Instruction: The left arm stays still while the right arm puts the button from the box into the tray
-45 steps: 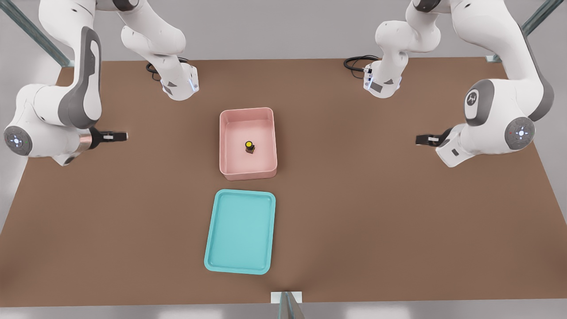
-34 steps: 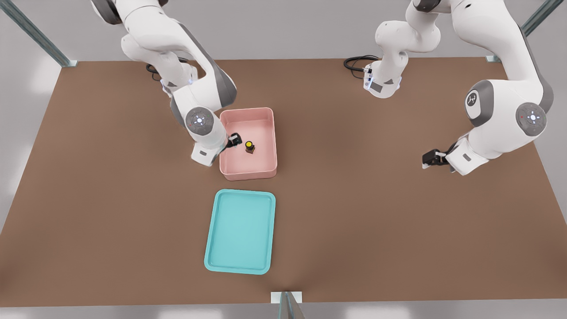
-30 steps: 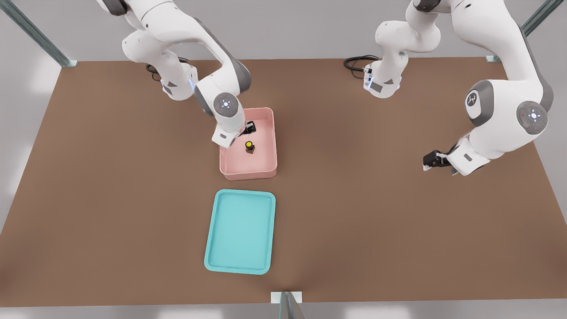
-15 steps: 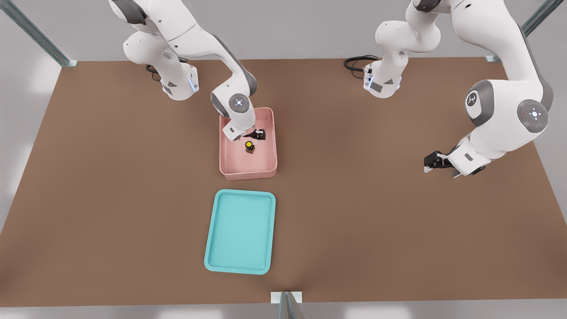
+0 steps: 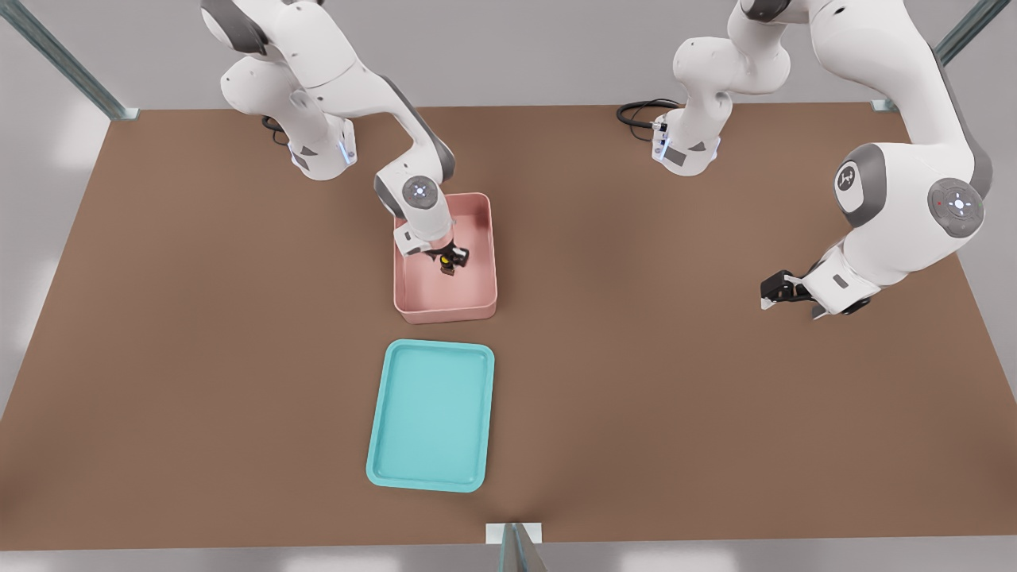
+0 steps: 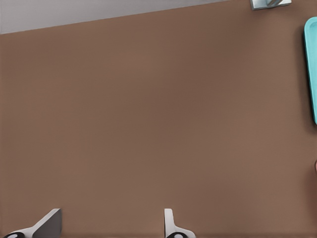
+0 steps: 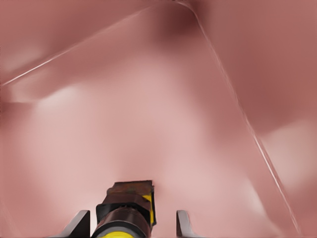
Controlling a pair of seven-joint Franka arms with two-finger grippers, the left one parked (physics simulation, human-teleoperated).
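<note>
The right arm reaches from its base at the far edge of the worktop point(image 5: 715, 445), on the front view's left, bending down at the elbow so that its wrist points steeply downward inside the box point(image 5: 486, 238). Its gripper point(image 5: 450, 260) sits low, directly over the button point(image 5: 448, 270). In the right wrist view the two fingertips point(image 7: 78, 224) stand spread apart, one on either side of the button point(image 7: 126, 208), with a gap showing between each fingertip and it.
</note>
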